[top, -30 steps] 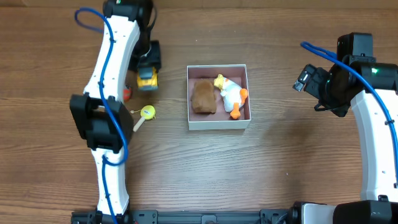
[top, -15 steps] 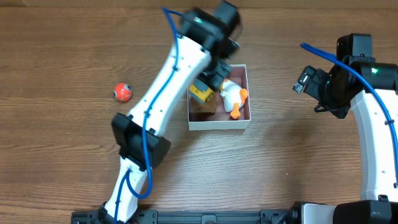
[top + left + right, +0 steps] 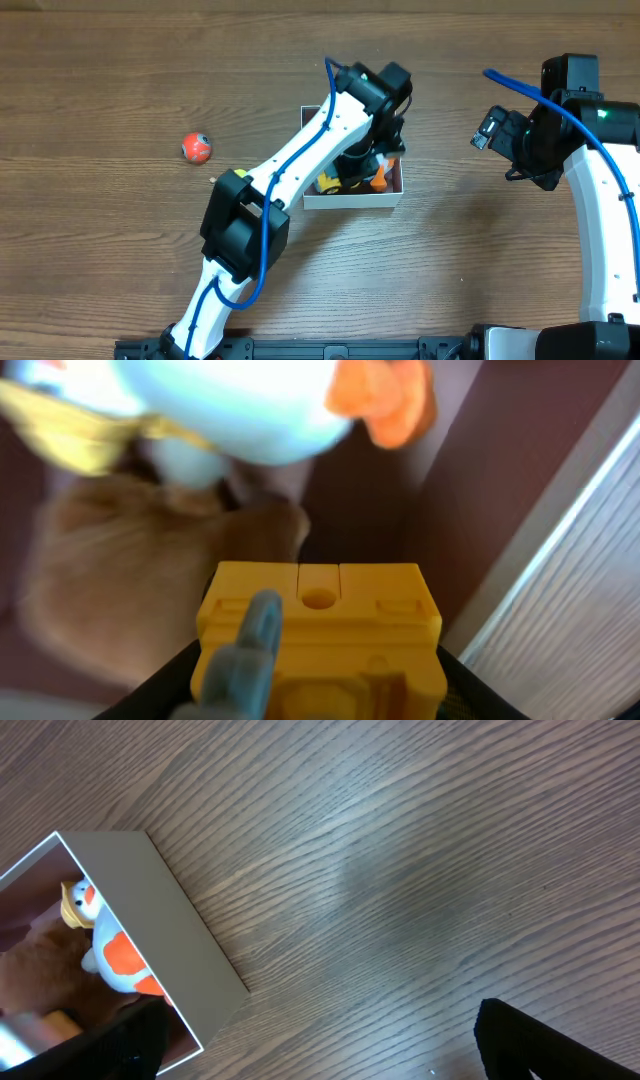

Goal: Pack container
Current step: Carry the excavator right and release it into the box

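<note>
My left gripper (image 3: 352, 172), clamped on the yellow toy (image 3: 320, 630), dips into the container (image 3: 370, 199) at table ctr to seat it beside the brown plush (image 3: 120, 560) & white duck (image 3: 240, 410), while the right gripper (image 3: 320, 1045) hangs spread & empty, well clear.

Inside the container (image 3: 352, 199) my left tool's (image 3: 352, 172) block (image 3: 320, 630) sits beside plush (image 3: 120, 580) and duck (image 3: 230, 410); a ball (image 3: 197, 148) lies far left on the desk (image 3: 120, 250).
</note>
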You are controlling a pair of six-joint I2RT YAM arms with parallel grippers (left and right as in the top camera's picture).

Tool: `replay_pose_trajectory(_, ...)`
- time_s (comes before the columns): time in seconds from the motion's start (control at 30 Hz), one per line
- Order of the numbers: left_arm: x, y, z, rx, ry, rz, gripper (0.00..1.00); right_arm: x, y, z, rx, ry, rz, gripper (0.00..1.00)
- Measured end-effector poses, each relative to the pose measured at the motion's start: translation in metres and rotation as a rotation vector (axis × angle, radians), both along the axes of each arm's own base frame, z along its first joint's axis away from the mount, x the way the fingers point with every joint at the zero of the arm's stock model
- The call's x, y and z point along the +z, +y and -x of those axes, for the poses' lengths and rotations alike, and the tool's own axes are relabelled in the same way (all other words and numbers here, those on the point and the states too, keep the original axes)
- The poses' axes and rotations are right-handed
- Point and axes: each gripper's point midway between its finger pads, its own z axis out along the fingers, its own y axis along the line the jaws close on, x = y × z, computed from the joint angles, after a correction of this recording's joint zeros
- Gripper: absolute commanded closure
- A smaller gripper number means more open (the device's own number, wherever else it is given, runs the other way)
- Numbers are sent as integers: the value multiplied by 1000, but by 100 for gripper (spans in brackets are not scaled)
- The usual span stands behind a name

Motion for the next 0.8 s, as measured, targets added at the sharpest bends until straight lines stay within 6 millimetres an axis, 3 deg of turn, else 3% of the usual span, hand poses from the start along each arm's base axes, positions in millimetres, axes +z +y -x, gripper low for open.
replay_pose_trajectory(0.17,-22,-2,2,-49,16,12,78,0,0,0,0,1,0,0)
replay_pose_trajectory(0.2,-25,-3,2,-55,17,18,74,0,0,0,0,1,0,0)
replay_pose_trajectory(0.23,-27,-5,2,-58,18,23,48,0,0,1,0,3,0,0)
replay_pose_trajectory(0.27,-29,-5,2,-58,20,25,0,0,0,1,0,5,0,0)
replay_pose_trajectory(0.53,-24,-2,8,-22,45,13,0,-1,0,2,0,7,0,0)
replay_pose_trajectory(0.63,-11,3,13,0,63,-5,0,-1,0,2,0,9,0,0)
replay_pose_trajectory(0.8,39,11,9,71,8,-31,0,-1,0,3,0,11,0,0)
